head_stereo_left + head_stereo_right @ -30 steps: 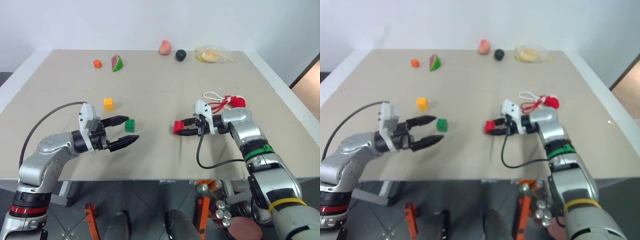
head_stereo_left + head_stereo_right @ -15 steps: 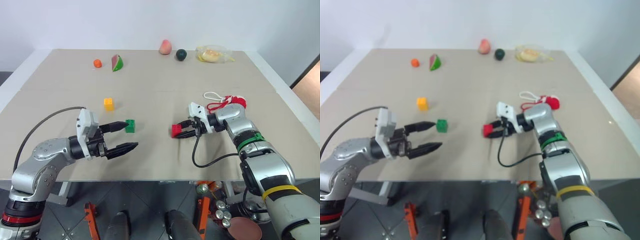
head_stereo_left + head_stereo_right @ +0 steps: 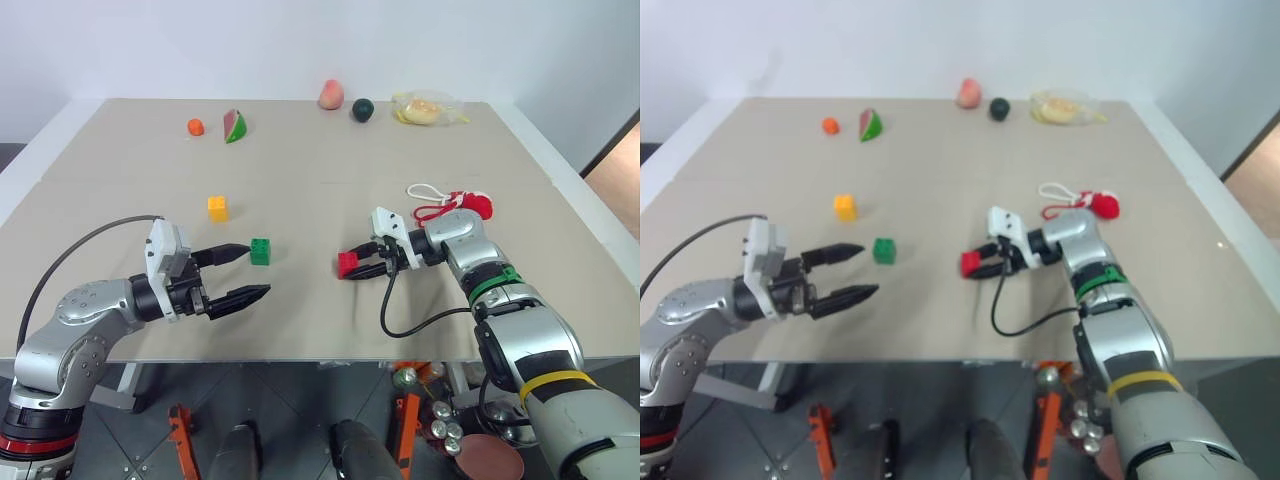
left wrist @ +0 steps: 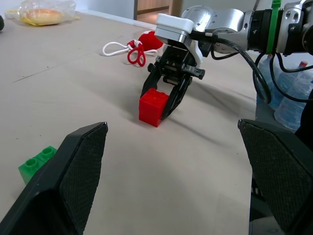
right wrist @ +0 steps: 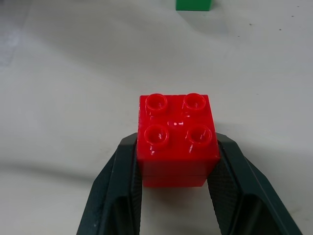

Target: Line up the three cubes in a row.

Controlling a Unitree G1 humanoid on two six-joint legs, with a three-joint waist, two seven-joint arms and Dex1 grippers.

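Three studded cubes are on the tan table (image 3: pixel 300 170). The yellow cube (image 3: pixel 217 207) stands farthest back on the left, and the green cube (image 3: pixel 260 251) sits nearer and to its right. My right gripper (image 3: pixel 352 266) is shut on the red cube (image 3: pixel 348 264), holding it by its sides and down at the table surface, a short way right of the green one. The left wrist view shows the red cube (image 4: pixel 153 106) resting low in that grip. My left gripper (image 3: pixel 255 270) is open and empty, level, just in front of the green cube.
Along the far edge lie an orange ball (image 3: pixel 195 127), a watermelon slice (image 3: pixel 234 126), a peach (image 3: pixel 330 95), a dark round fruit (image 3: pixel 361 109) and bagged bread (image 3: pixel 428 108). A red-and-white Santa toy with cord (image 3: pixel 455 205) lies behind my right wrist.
My right arm has bent further and tipped its gripper down, easing the red cube slightly left and lower. My left gripper has stayed open and has hardly moved.
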